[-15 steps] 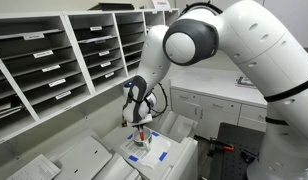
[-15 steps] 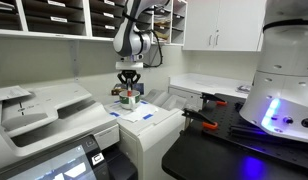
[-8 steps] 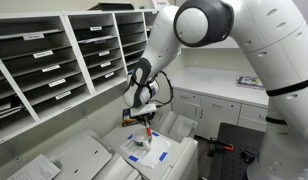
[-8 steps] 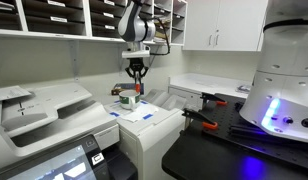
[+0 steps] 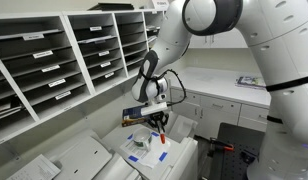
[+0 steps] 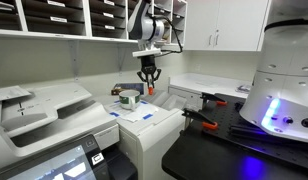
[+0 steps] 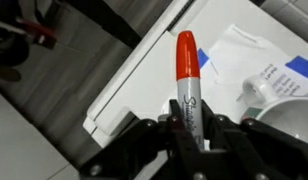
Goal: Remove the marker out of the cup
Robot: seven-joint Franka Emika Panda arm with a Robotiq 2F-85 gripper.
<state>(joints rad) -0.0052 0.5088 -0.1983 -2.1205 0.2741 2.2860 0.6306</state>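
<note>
End effector (image 7: 189, 128) clamped on marker (image 7: 187, 75), red cap outward; cup (image 7: 284, 100) apart.

Even overhead room light fills both exterior views. It leaves the white arm (image 5: 264, 45) bright, close to washed out at the upper right, while the mail shelves (image 5: 44, 65) hold deep shadow in their slots. Low at the right of an exterior view, a blue-violet glow spills from the robot base (image 6: 284, 95) onto the dark counter (image 6: 209, 150). Both views are soft, with fine detail lost. In the wrist view the marker (image 7: 186, 75) is fairly sharp at centre. The gripper (image 7: 190, 125) along the bottom edge is dark and blurred, and the upper left looks smeared, possibly by motion.
</note>
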